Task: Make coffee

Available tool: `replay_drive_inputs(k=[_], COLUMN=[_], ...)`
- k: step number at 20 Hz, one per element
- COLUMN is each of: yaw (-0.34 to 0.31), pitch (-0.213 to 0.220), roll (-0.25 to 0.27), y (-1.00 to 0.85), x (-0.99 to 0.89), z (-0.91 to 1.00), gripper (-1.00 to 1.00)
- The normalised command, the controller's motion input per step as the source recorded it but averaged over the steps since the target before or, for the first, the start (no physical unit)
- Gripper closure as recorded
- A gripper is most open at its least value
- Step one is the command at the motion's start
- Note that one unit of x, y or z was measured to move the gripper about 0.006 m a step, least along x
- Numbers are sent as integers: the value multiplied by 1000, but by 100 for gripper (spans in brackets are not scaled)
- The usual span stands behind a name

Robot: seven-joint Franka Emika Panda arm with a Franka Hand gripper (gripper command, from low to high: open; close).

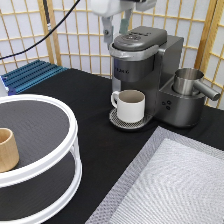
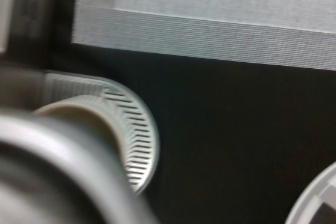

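Note:
A grey pod coffee machine (image 1: 145, 65) stands at the exterior view's top middle with its lid down. A white handled mug (image 1: 130, 105) sits on its round drip tray (image 1: 117, 121) under the spout. My gripper (image 1: 116, 27) hangs open and empty just above the lid's left front, one finger (image 1: 106, 30) beside the lid edge. The coffee pod is out of view. The wrist view looks down past the blurred machine head (image 2: 45, 170) at the mug's rim (image 2: 82, 107) and the slotted drip tray (image 2: 139, 145).
A white two-tier turntable (image 1: 50, 165) at the left carries a tan wooden cup (image 1: 6, 148). A steel jug (image 1: 189, 80) sits on the machine's right side. A grey mat (image 1: 170, 185) lies at bottom right, a blue rack (image 1: 32, 74) at top left.

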Motion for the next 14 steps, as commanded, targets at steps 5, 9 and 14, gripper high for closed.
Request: replay_drive_inputs(k=[5, 9, 14], yaw=[4, 0, 0], pitch=[-131, -172, 0], roll=[39, -4, 0], y=[-961, -349, 0], x=[-105, -409, 0], z=[-446, -64, 0], gripper=[-100, -100, -100])
